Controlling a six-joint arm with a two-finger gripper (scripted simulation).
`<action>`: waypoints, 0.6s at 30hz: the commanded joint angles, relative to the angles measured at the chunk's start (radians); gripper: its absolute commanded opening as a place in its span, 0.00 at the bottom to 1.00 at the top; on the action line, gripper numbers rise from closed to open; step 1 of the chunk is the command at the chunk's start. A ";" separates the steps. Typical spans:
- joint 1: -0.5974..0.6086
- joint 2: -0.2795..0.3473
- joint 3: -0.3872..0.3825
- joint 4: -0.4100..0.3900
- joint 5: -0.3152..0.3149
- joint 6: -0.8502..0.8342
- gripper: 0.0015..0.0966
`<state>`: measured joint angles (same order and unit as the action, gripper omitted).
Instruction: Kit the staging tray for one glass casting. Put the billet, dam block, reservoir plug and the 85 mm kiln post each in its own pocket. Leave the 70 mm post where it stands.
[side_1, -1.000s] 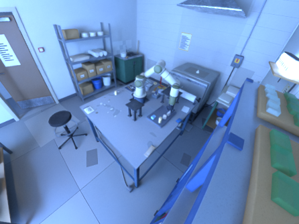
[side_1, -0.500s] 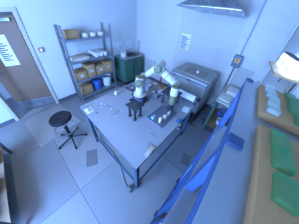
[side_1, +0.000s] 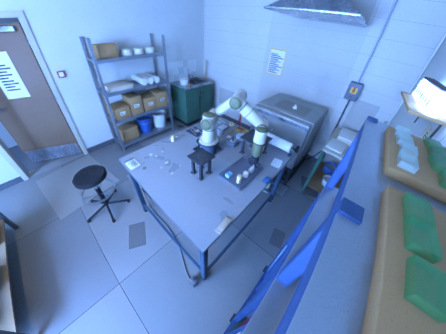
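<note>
On the right half of the grey table lies the dark staging tray [side_1: 241, 173]. The arm reaches down from its base [side_1: 208, 134] to the tray's far end. A small black stand [side_1: 201, 158] is left of the tray. The gripper [side_1: 253, 166] is low over the tray's far pocket and is closed on a small pale piece, which I take to be the reservoir plug or the dam block; it is too small to make out.
A grey kiln [side_1: 290, 120] stands behind the table. Small white bits [side_1: 162, 159] lie on the table's left part. A stool [side_1: 90, 177] is on the floor to the left. A blue rail [side_1: 320, 200] runs to the right.
</note>
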<state>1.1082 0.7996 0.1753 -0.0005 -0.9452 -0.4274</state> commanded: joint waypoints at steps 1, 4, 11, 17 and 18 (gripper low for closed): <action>-0.001 -0.001 0.000 0.001 0.000 0.000 0.07; -0.001 -0.001 0.000 0.001 0.000 0.000 0.07; -0.001 -0.001 0.000 0.001 0.000 0.000 0.13; -0.001 -0.001 0.000 0.001 0.000 0.000 0.26; -0.001 -0.001 0.000 0.001 0.000 0.000 0.28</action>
<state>1.1082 0.7995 0.1752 -0.0005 -0.9451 -0.4273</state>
